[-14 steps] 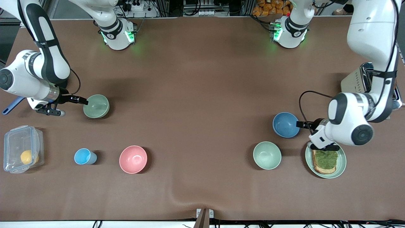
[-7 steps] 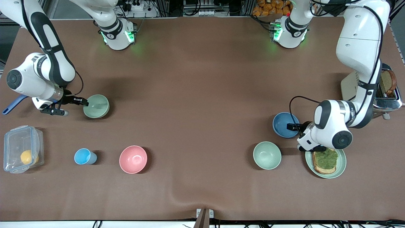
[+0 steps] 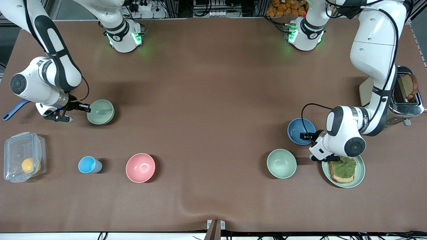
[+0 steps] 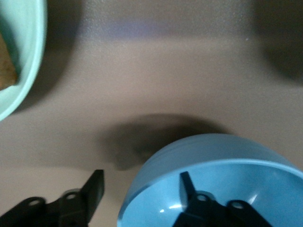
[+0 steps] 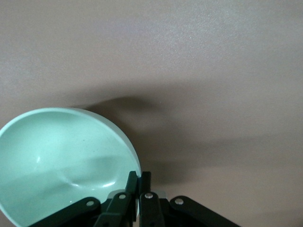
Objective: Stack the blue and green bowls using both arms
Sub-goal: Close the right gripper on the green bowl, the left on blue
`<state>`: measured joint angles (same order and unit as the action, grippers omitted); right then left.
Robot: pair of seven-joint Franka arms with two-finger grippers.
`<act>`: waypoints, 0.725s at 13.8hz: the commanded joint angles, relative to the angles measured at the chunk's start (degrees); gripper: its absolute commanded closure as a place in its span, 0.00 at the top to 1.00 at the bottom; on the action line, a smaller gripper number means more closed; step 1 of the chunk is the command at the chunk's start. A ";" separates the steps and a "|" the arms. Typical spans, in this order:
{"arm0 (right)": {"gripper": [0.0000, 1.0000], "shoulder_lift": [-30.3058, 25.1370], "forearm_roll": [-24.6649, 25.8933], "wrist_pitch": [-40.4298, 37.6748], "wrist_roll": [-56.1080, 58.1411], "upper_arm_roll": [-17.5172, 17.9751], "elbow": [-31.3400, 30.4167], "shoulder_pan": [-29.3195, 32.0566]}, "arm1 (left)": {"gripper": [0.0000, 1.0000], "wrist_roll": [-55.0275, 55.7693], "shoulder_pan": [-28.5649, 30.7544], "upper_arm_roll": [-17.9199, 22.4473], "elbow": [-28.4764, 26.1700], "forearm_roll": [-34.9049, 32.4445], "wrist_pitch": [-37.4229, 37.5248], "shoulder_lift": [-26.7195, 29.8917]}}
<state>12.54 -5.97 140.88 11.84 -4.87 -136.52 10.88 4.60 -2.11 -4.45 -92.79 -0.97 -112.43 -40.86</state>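
Observation:
The green bowl (image 3: 101, 112) sits toward the right arm's end of the table and also shows in the right wrist view (image 5: 61, 156). My right gripper (image 3: 87, 107) (image 5: 140, 177) is shut on its rim, one finger inside and one outside. The blue bowl (image 3: 300, 130) sits toward the left arm's end and fills the lower right of the left wrist view (image 4: 222, 161). My left gripper (image 3: 305, 135) (image 4: 140, 182) is open and straddles its rim. One finger is inside the bowl and the other outside, with a gap on both sides.
A paler mint bowl (image 3: 281, 163) and a green plate with toast (image 3: 358, 173) lie nearer the camera than the blue bowl. A toaster (image 3: 405, 96) stands beside the left arm. A pink bowl (image 3: 140, 167), light-blue cup (image 3: 88, 164) and clear lidded box (image 3: 23, 156) lie nearer the camera than the green bowl.
My left gripper has moved in over the blue bowl's rim, toward the table's middle. My right gripper has closed on the green bowl's rim, and the bowl has shifted slightly.

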 commanded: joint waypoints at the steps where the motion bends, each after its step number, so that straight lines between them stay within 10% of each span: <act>1: 0.00 -0.50 -0.09 -0.86 0.03 0.65 -0.42 0.90 | 0.00 -0.91 0.17 0.15 0.41 0.27 0.98 0.52; 10: 0.00 -3.31 -9.67 -16.77 -7.33 1.53 5.39 -1.99 | 0.00 -0.65 0.61 -1.70 0.24 1.32 2.48 6.23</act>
<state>11.41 -14.67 126.20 9.00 -4.09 -131.20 10.42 3.87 -1.82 -5.18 -91.58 -0.97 -110.59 -36.63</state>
